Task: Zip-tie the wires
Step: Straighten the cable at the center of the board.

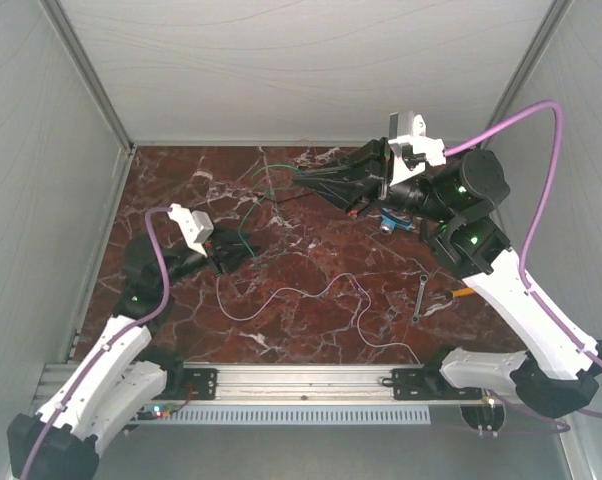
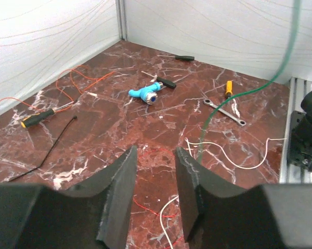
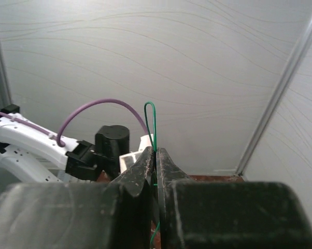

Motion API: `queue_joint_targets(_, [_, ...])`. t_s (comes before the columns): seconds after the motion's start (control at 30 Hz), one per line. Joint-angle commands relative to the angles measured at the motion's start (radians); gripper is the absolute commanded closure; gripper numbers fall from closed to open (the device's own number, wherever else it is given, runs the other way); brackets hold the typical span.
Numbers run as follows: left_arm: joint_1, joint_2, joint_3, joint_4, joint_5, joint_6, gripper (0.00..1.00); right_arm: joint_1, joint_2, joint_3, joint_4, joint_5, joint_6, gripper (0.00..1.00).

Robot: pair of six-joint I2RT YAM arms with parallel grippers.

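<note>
The wires lie loose on the marble floor: a white strand [image 1: 291,292], seen again in the left wrist view [image 2: 234,163], a thin red strand [image 2: 145,207] seen between my left fingers, and an orange-red strand [image 2: 78,78] at the far left. My left gripper [image 2: 156,153] is open and empty, well above the floor; it also shows in the top view [image 1: 236,255]. My right gripper [image 3: 156,151] is shut on a thin green wire [image 3: 150,122], held raised [image 1: 303,180]. The green wire [image 2: 280,67] hangs down to near my left fingers. A thin black strip [image 2: 47,150] lies at the left.
A yellow-handled screwdriver [image 2: 42,115], a blue part [image 2: 145,93], a wrench [image 2: 223,110], an orange-handled tool [image 2: 228,88] and a black screwdriver [image 2: 179,57] lie about the floor. Grey walls enclose three sides. A metal rail [image 1: 301,380] runs along the near edge.
</note>
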Motion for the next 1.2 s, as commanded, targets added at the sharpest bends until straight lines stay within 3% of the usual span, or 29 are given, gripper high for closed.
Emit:
queue_joint_targets(0.0, [-0.004,0.02,0.068,0.04,-0.014,0.028,0.67,0.019,-0.046,-0.003,0.068,-0.047,0.037,1.0])
queue_joint_targets(0.23, [-0.008,0.043,0.037,0.184,0.251,-0.106,0.32,0.028,-0.073,-0.022,0.098,-0.053,0.045,1.0])
queue_joint_targets(0.4, [-0.021,0.051,0.015,0.29,0.367,-0.209,0.22,0.031,-0.071,-0.021,0.099,-0.054,0.046,1.0])
queue_joint_targets(0.63, [-0.073,0.097,0.026,0.317,0.459,-0.28,0.22,0.049,-0.05,-0.007,0.127,-0.084,0.07,1.0])
queue_joint_targets(0.93, [-0.072,0.015,0.075,0.079,0.098,-0.112,0.25,0.055,-0.032,0.035,0.062,-0.117,0.043,1.0])
queue_joint_targets(1.03, [-0.07,0.012,0.083,0.057,0.087,-0.089,0.25,0.055,-0.034,0.039,0.054,-0.124,0.037,1.0])
queue_joint_targets(1.17, [-0.068,0.005,0.088,0.055,0.177,-0.07,0.23,0.055,-0.038,0.038,0.034,-0.112,0.016,1.0])
